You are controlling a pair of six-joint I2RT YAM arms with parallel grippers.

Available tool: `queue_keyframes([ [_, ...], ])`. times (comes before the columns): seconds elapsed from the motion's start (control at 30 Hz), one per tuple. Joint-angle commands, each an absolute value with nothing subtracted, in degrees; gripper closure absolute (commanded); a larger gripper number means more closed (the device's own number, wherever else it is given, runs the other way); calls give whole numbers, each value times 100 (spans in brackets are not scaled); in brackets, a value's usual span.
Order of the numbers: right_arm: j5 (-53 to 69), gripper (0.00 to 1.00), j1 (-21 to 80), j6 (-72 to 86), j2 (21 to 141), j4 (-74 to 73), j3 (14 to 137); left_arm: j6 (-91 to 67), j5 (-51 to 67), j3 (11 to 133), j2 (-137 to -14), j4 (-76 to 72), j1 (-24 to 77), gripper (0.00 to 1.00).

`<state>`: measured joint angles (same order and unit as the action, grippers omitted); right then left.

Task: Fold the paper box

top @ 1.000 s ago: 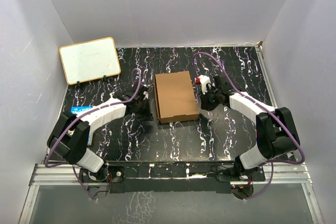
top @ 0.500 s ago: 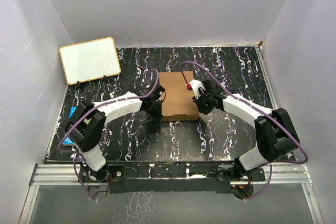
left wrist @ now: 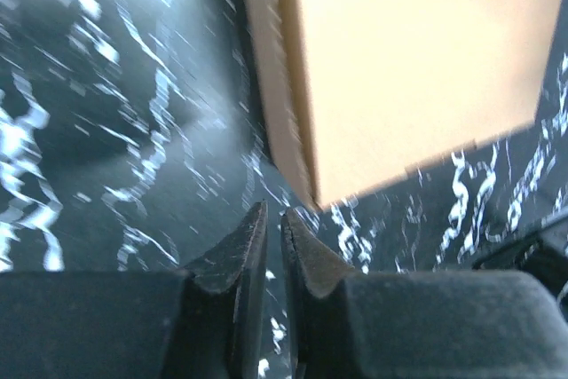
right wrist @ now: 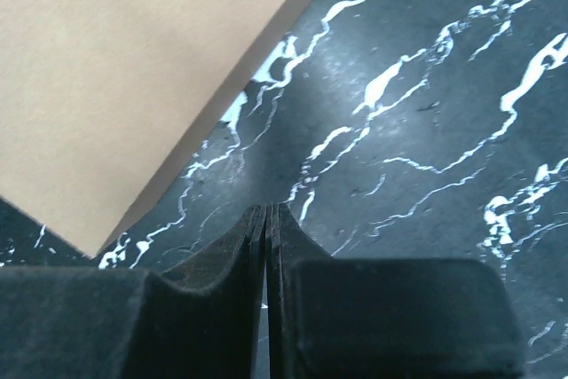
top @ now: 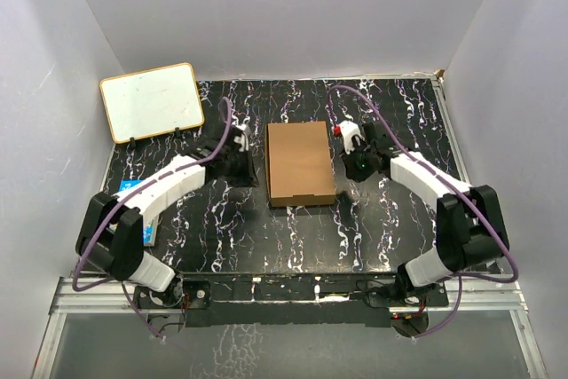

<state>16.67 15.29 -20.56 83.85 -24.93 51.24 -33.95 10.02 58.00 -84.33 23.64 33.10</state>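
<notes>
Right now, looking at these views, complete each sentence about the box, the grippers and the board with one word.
1. The box lies ___ the left gripper and the right gripper.
2. The right gripper is ___, holding nothing.
3. The white board stands at the table's far ___ corner.
Missing words: between; shut; left.

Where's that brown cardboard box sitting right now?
Seen from above, the paper box lies flat mid-table between the left gripper and the right gripper, neither holding it; the white board stands off to its far left.
</notes>
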Motion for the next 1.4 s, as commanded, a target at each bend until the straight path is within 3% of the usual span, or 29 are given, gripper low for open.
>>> queue_keyframes([
  [0.0, 1688, 90, 1378, -2131, 8981, -1975, 6143, -2404, 1293, 6202, -8896, 1834, 2504, 88],
  [0.4, 2089, 90, 1419, -1717, 11380, -2517, 8424, -2241, 1997, 9058, -12011, 1593, 2127, 94],
  [0.67, 2106, 89, 1758, -1669, 11420, -2643, 8709, -2160, 1930, 9557, -12245, 1911, 2414, 94],
  [0.9, 1712, 87, 1297, -1862, 11521, -2591, 9005, -2069, 1471, 9252, -11955, 2013, 1786, 90],
  [1.2, 1647, 87, 1258, -1902, 12283, -2961, 10012, -1856, 1446, 10900, -12994, 2745, 1648, 92],
  [1.37, 1683, 88, 1703, -1816, 12420, -2967, 10028, -2031, 1760, 11797, -13500, 2917, 2118, 94],
])
